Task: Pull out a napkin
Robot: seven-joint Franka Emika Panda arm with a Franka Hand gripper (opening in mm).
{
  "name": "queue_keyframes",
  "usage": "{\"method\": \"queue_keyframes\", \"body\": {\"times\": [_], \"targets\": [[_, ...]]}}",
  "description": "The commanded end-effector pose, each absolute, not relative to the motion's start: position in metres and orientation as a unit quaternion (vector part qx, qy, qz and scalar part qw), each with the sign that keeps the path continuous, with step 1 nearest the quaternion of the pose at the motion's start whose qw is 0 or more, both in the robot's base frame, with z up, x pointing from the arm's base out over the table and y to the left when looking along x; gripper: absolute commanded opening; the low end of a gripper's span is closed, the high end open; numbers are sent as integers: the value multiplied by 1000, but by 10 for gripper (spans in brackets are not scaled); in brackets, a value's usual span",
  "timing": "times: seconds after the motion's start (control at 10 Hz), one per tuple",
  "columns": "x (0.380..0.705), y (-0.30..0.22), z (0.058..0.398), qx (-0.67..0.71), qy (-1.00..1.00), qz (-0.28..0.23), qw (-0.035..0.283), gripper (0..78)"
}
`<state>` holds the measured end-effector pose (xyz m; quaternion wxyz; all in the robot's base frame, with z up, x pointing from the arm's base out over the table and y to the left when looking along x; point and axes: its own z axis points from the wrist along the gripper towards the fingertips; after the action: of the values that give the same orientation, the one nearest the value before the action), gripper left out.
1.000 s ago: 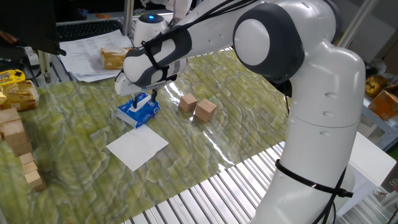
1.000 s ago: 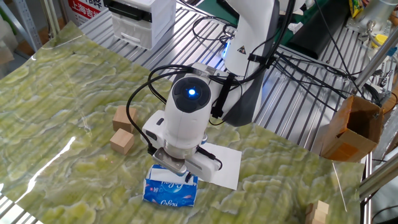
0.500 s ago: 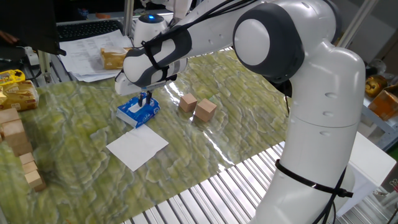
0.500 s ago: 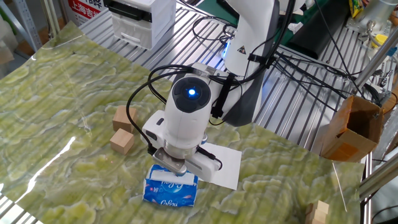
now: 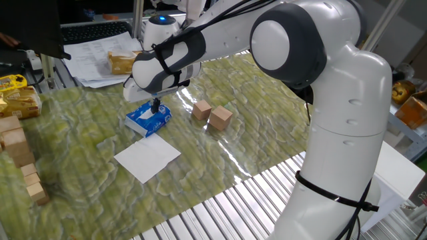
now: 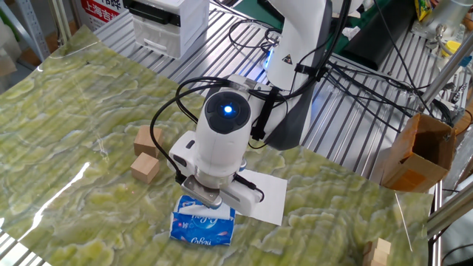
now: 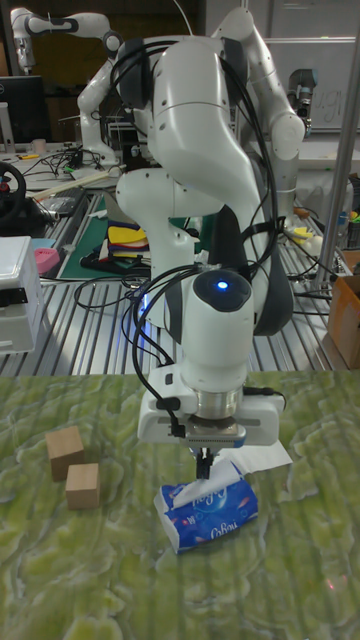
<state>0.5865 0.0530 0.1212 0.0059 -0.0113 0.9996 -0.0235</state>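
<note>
A blue-and-white tissue pack [image 7: 212, 515] lies on the green patterned mat, also seen in one fixed view [image 5: 147, 120] and in the other [image 6: 202, 225]. A rumpled white napkin [image 7: 200, 489] sticks up from the slot in its top. My gripper [image 7: 205, 466] points straight down over the pack, fingers pressed together on the napkin's tuft. In one fixed view the gripper [image 5: 157, 106] stands at the pack's far edge. In the other fixed view the gripper [image 6: 210, 207] is mostly hidden under the wrist.
A flat white square sheet [image 5: 147, 158] lies in front of the pack. Two wooden blocks [image 5: 201, 110] [image 5: 221, 118] sit to its right. More blocks [image 5: 20, 157] are stacked at the mat's left edge. A cardboard box [image 6: 416, 151] stands off the mat.
The fingers, spread around the pack's top a second ago, have closed together on the napkin tuft. The arm and pack have stayed in place.
</note>
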Motion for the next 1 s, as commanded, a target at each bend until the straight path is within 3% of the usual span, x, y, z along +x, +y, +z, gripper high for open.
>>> {"method": "queue_keyframes", "body": {"times": [0.1,1.0], "targets": [[588,55,124,-1,1000,-9,8,12],[589,55,126,24,1000,-17,8,12]]}}
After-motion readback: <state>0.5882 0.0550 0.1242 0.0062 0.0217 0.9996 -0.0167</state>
